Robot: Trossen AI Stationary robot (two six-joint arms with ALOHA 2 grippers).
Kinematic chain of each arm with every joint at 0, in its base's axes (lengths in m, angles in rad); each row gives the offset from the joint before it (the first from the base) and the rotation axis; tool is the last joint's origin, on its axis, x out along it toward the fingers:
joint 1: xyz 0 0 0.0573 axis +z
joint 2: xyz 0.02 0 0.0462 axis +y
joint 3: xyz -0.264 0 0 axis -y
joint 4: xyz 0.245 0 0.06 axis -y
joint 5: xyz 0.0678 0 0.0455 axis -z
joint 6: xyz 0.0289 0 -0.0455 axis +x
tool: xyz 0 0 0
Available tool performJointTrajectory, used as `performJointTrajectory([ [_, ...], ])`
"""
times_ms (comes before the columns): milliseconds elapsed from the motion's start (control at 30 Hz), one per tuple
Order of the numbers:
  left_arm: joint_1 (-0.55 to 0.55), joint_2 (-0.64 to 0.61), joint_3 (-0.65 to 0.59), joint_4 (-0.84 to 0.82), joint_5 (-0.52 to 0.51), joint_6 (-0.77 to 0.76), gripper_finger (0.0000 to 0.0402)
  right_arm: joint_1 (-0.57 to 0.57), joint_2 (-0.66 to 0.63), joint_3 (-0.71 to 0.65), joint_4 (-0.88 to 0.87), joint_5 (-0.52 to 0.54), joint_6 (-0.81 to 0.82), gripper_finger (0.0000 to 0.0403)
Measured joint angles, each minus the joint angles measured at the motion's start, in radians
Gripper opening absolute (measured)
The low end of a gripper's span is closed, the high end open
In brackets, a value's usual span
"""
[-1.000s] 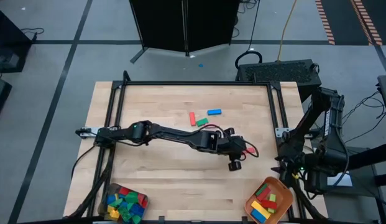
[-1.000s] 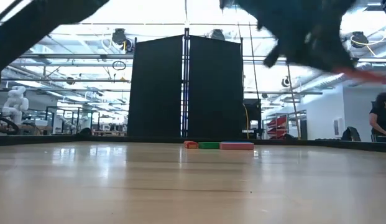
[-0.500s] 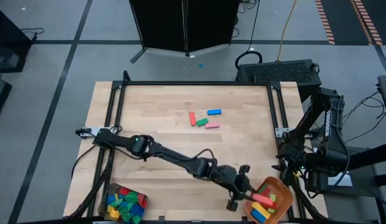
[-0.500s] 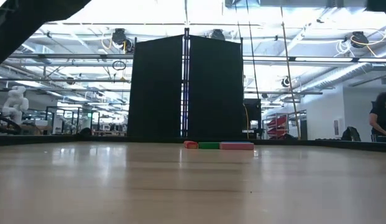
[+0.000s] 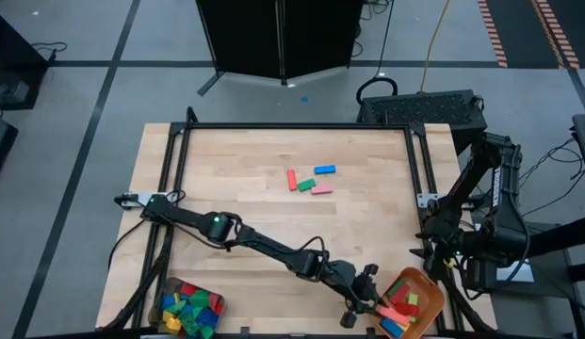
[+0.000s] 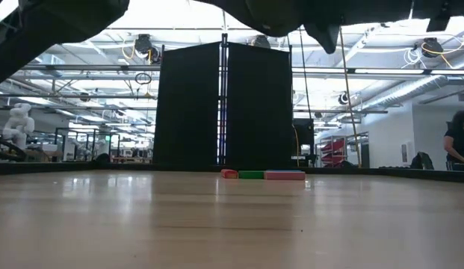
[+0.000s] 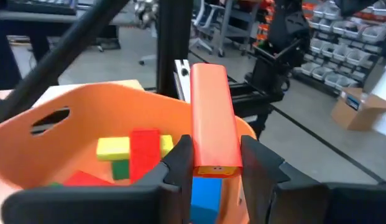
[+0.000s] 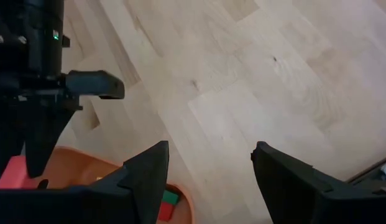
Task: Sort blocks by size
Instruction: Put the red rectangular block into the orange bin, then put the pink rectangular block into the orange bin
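Holding long red block clamped in our left gripper, directly above orange tray; right gripper open, empty.

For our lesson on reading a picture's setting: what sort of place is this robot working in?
Probably a robotics lab or workshop hall: a wooden table inside a black frame, storage shelves with bins, and exposed ceiling ducts and lights.

Bright, even overhead light throughout; the table gleams with soft ceiling reflections in the low view, dark arm shapes above blur, and the wrist views' backgrounds are soft
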Motion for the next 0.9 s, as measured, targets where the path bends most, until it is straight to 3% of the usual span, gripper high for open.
performJointTrajectory([
  [67, 0.001, -0.001, 0.0, -0.001, 0.006, 0.011, 0.0099, 0.0, 0.0, 0.0, 0.0, 0.0, -0.007, 0.0224],
  [300, 0.004, -0.003, 0.001, 0.034, 0.011, 0.026, 0.0224, 0.0, 0.0, 0.0, 0.002, 0.0, -0.023, 0.0224],
  [433, 0.006, -0.007, 0.001, -0.016, -0.003, -0.031, 0.0248, 0.0, 0.0, 0.0, 0.002, 0.0, -0.024, 0.0224],
  [533, 0.039, -0.053, 0.0, -0.191, -0.042, -0.13, 0.0245, 0.0, 0.0, 0.0, 0.002, 0.0, -0.023, 0.0224],
  [600, 0.084, -0.12, 0.0, -0.364, -0.08, -0.113, 0.0239, 0.0, 0.0, 0.0, 0.003, 0.0, -0.022, 0.0224],
  [767, 0.202, -0.36, 0.009, -0.742, -0.195, 0.095, 0.0227, 0.0, 0.0, 0.0, 0.003, 0.026, -0.023, 0.0224],
  [900, 0.31, -0.42, 0.006, -1.056, -0.22, 0.213, 0.0225, 0.0, 0.0, 0.0, 0.006, 0.051, -0.024, 0.0224],
])
